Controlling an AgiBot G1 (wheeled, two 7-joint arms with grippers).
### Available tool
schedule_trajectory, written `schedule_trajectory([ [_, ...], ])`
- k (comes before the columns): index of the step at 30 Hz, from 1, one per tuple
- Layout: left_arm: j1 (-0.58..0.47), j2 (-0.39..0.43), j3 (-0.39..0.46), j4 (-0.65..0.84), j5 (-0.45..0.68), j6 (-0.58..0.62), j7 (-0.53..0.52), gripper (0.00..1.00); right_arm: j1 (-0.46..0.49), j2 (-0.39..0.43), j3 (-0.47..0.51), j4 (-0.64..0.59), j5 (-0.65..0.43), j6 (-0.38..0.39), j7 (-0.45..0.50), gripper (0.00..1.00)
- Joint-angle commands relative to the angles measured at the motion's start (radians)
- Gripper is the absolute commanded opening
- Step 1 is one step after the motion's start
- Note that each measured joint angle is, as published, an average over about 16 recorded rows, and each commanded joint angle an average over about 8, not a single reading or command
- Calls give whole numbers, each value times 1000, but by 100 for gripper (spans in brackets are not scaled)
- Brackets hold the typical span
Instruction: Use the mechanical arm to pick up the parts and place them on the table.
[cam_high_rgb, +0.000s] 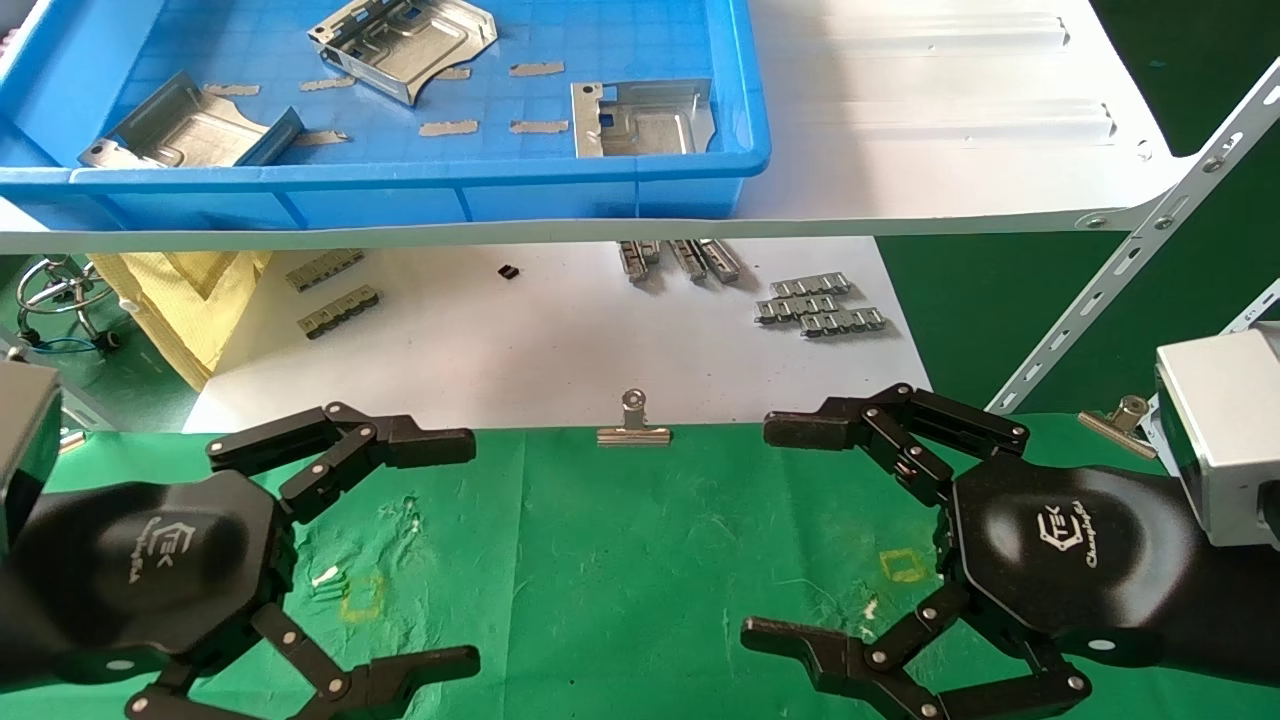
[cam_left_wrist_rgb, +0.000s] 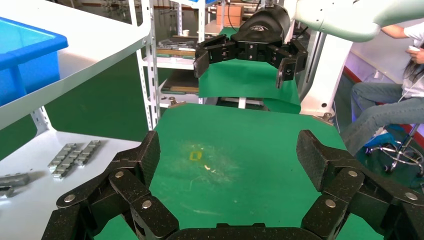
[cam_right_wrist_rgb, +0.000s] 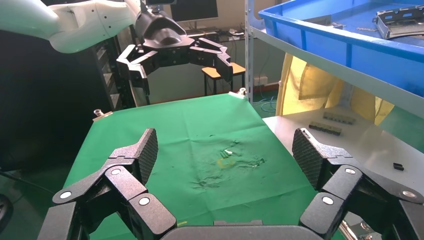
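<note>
Three silver sheet-metal parts lie in the blue tray (cam_high_rgb: 400, 178) on the upper shelf: one at the back (cam_high_rgb: 400, 40), one at the left (cam_high_rgb: 190, 130), one at the right (cam_high_rgb: 645, 118). One part (cam_right_wrist_rgb: 400, 20) also shows in the right wrist view. My left gripper (cam_high_rgb: 470, 552) (cam_left_wrist_rgb: 230, 155) and right gripper (cam_high_rgb: 760, 530) (cam_right_wrist_rgb: 226, 150) hover over the green table (cam_high_rgb: 620, 560), facing each other. Both are open and hold nothing. Each wrist view shows the other gripper across the cloth: the right gripper (cam_left_wrist_rgb: 243, 67) and the left gripper (cam_right_wrist_rgb: 181, 70).
The tray stands on a white shelf (cam_high_rgb: 950, 120) carried by a slotted bracket (cam_high_rgb: 1130, 260). Below it, a white sheet (cam_high_rgb: 500, 340) holds grey clip strips (cam_high_rgb: 820, 305). A binder clip (cam_high_rgb: 633, 425) pins the cloth's far edge. Yellow square outlines (cam_high_rgb: 903, 565) (cam_high_rgb: 362, 597) mark the cloth.
</note>
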Motion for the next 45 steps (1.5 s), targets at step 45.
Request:
schedule_trajectory([
  [45, -1, 0, 0, -1, 0, 0, 0, 100, 0, 0, 0, 0, 0, 0, 0, 0],
])
